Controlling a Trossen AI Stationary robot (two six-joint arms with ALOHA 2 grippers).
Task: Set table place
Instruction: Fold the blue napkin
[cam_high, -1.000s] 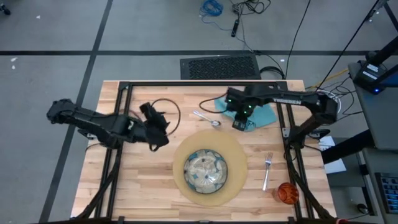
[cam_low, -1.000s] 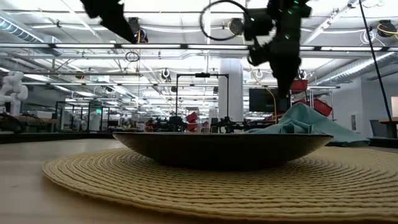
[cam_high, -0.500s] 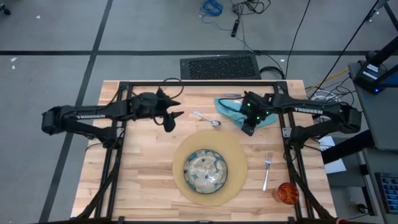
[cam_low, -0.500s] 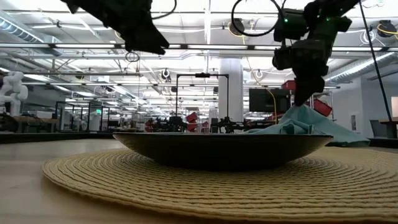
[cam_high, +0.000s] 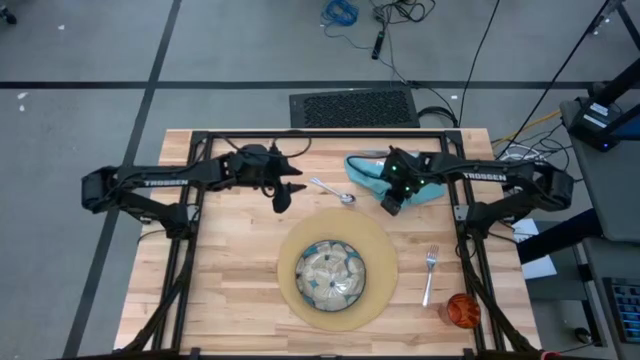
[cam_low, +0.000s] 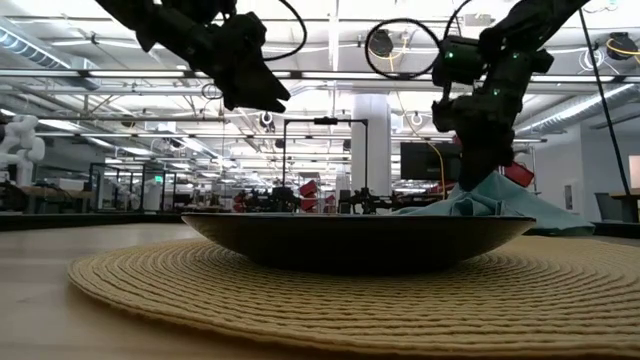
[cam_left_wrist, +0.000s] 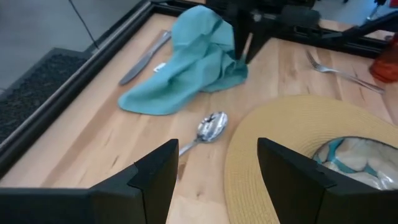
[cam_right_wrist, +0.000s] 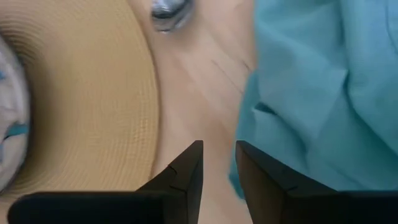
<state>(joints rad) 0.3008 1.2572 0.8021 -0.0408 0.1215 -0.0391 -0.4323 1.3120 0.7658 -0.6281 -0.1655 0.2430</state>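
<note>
Hovering above the table (cam_high: 230, 290) near its far edge, our left gripper (cam_high: 281, 197) has its fingers spread with nothing between them, and the spoon (cam_high: 332, 190) lies just ahead of it, its bowl pointing toward the placemat (cam_high: 385, 255). We see our right gripper (cam_high: 392, 203) at the near edge of the teal napkin (cam_high: 428, 187), which is bunched in a heap toward the far right corner. Its fingers stand only narrowly apart (the right wrist view shows a thin gap), and we cannot tell whether any cloth is pinched between them. The knife (cam_left_wrist: 144, 57) lies beyond the napkin, close to the black frame at the far edge. The round placemat sits toward the near edge with the green-patterned plate (cam_high: 331, 275) at its centre. The fork (cam_high: 429, 273) lies just right of the placemat, and the orange cup (cam_high: 462, 310) stands near the near right corner.
</note>
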